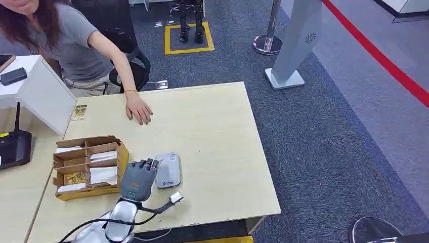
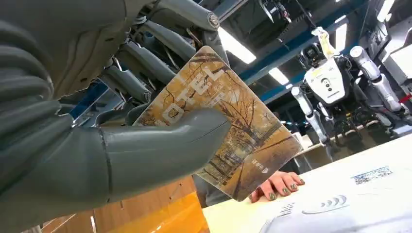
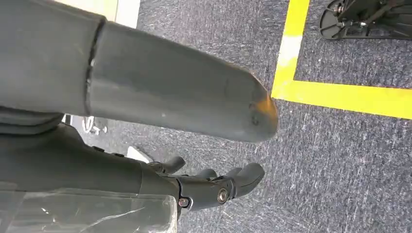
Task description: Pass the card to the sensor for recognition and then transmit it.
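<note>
Holding card (image 2: 228,121) between thumb and fingers, left hand (image 1: 137,178) beside sensor (image 1: 168,170); card hidden from head view.

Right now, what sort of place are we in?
Probably a robot demonstration or test hall: another white humanoid robot stands behind, yellow floor-marking tape boxes a standing spot, and a chrome barrier post stands beside grey carpet.
</note>
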{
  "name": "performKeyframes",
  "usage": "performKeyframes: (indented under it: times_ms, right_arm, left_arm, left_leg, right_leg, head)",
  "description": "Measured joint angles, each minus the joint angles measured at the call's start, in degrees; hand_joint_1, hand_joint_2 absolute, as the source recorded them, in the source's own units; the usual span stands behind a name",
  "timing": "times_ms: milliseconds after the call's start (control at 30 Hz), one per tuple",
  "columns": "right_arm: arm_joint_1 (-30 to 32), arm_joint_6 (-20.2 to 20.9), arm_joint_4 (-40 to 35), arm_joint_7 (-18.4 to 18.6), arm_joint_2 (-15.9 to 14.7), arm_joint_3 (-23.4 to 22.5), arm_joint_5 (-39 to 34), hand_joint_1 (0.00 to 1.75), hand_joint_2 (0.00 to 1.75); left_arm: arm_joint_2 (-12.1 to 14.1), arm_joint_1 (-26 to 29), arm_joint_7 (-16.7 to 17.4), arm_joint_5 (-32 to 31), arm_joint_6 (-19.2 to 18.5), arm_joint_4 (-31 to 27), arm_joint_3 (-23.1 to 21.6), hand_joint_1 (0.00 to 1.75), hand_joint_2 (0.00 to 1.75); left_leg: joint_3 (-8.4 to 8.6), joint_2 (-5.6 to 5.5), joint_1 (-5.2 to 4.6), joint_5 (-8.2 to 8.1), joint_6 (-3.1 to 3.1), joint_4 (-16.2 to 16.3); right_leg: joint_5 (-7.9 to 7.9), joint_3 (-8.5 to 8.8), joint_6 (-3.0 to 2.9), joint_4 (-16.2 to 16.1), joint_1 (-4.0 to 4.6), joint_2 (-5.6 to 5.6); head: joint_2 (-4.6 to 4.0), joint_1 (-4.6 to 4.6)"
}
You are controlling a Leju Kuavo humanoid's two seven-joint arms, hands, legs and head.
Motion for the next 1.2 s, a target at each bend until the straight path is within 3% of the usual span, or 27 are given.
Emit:
performKeyframes:
  times_ms: [267, 767, 967, 1033, 1200]
  right_arm:
    - [0.0, 0.0, 0.0, 0.0, 0.0, 0.2, 0.2, 0.00, 0.00]
    - [-0.1, 0.2, 0.0, 0.0, 0.0, 0.5, 0.3, 0.00, 0.00]
    - [-0.1, 0.2, 0.0, -0.1, 0.0, 0.8, 0.3, 0.00, 0.00]
    - [-0.1, 0.2, 0.0, -0.1, 0.0, 0.9, 0.3, 0.00, 0.00]
    - [-0.1, 0.2, 0.0, -0.2, 0.0, 1.4, 0.3, 0.00, 0.00]
  left_arm:
    - [0.6, -1.4, 1.5, 0.0, 0.6, 0.0, -2.8, 1.75, 1.75]
    - [0.8, -1.6, 0.2, 0.0, 1.1, 0.0, -3.6, 1.75, 1.75]
    - [0.7, -0.8, -7.9, 0.0, 3.5, 0.0, -3.6, 1.75, 1.75]
    - [0.6, -0.4, -9.1, 0.0, 4.0, 0.1, -3.5, 1.75, 1.75]
    - [-0.2, 1.4, -15.4, 0.1, 4.4, 0.3, -0.9, 1.75, 1.75]
  left_leg:
    - [0.00, 0.00, 0.00, 0.00, 0.00, 0.0]
    - [0.00, 0.00, 0.00, 0.00, 0.00, 0.0]
    - [0.00, 0.00, 0.00, 0.00, 0.00, 0.0]
    - [0.00, 0.00, 0.00, 0.00, 0.00, 0.0]
    - [0.00, 0.00, 0.00, 0.00, 0.00, 0.0]
  right_leg:
    - [0.00, 0.00, 0.00, 0.0, 0.00, 0.00]
    - [0.00, 0.01, 0.00, 0.0, 0.00, 0.00]
    - [0.00, 0.01, 0.00, 0.0, 0.00, 0.00]
    - [0.00, 0.01, 0.00, 0.0, 0.00, 0.00]
    - [0.00, 0.01, 0.00, 0.0, 0.00, 0.00]
  head:
    - [0.00, -0.02]
    - [0.00, -0.02]
    - [0.00, 0.00]
    - [0.00, 0.00]
    - [0.00, 0.00]
